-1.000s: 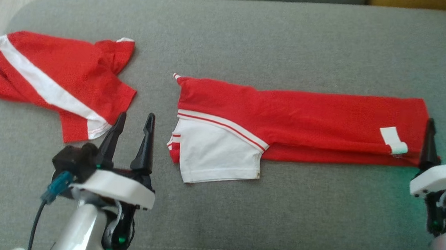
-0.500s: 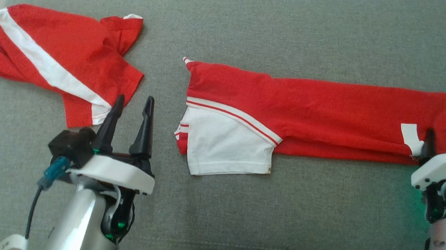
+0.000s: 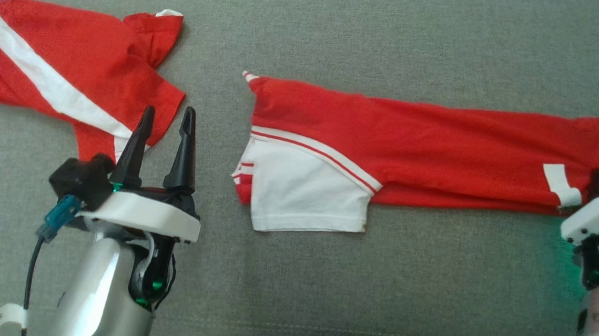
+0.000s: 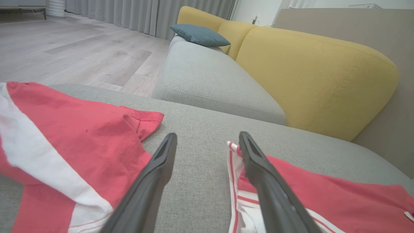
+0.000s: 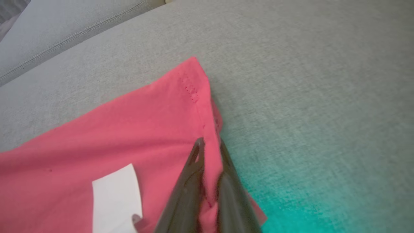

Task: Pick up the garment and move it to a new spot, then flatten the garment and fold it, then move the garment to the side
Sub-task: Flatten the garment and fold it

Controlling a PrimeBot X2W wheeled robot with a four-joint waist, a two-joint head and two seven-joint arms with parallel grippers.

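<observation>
The garment is red with a white sleeve, folded into a long strip across the grey cushion. My right gripper sits at its right end, beside a white label. In the right wrist view that gripper is shut on the garment's red hem, with cloth pinched between the fingers. My left gripper stands open over bare cushion, between the garment's sleeve end and a second red garment with a white stripe. The left wrist view shows the left gripper holding nothing, the garment to its right.
The second red garment lies crumpled at the cushion's left end. Beyond the cushion, the left wrist view shows a grey sofa seat, a yellow backrest, a blue pillow and wooden floor.
The head camera has tilted down. My right gripper has come down onto the garment's right hem and shut on it. The left gripper stays open.
</observation>
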